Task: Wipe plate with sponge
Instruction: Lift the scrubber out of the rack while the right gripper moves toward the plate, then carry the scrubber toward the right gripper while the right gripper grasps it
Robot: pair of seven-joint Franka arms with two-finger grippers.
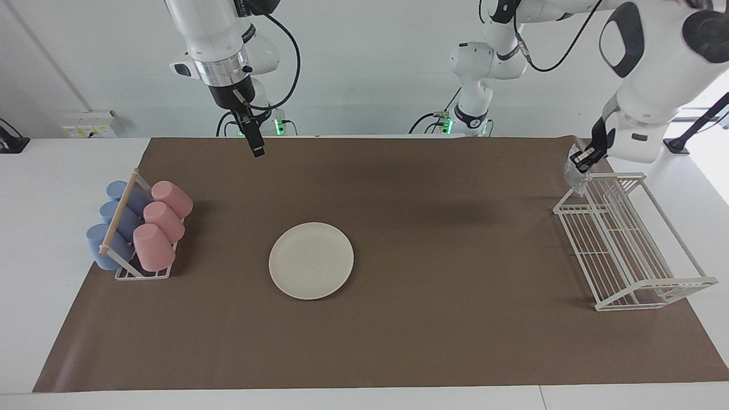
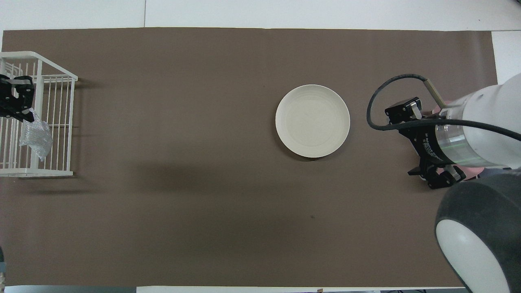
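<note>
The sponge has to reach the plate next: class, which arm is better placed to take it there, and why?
Left. The left pincer is shut on the sponge, raised over the wire rack. The right pincer hangs open and empty, edging toward the plate. The plate lies bare mid-table.

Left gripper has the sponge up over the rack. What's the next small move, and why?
Probably carry the left gripper toward the plate: it is shut on the sponge, raised above the wire rack, and the plate lies bare mid-mat. The right gripper edges toward the plate.
</note>
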